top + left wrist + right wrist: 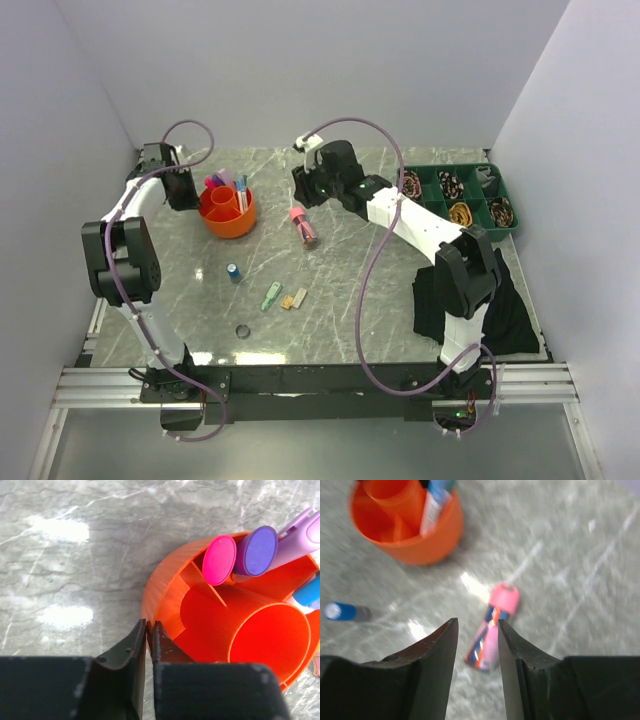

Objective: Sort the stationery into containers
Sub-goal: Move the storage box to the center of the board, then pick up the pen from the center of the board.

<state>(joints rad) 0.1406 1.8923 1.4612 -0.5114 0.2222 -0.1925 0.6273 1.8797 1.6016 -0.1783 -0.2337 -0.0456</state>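
Observation:
The orange pot stands at the back left of the table. Markers with a pink cap and a purple cap stand in its outer sections. My left gripper is shut on the pot's left rim, its jaws almost touching. A pink tube lies flat on the table right of the pot. My right gripper hovers open high above the pink tube, holding nothing. A small blue cylinder, a green clip and a yellow eraser lie loose nearer the front.
A green divided tray with coiled bands sits at the back right. A black cloth lies by the right arm's base. A small dark ring rests near the table's front edge. White walls close in three sides.

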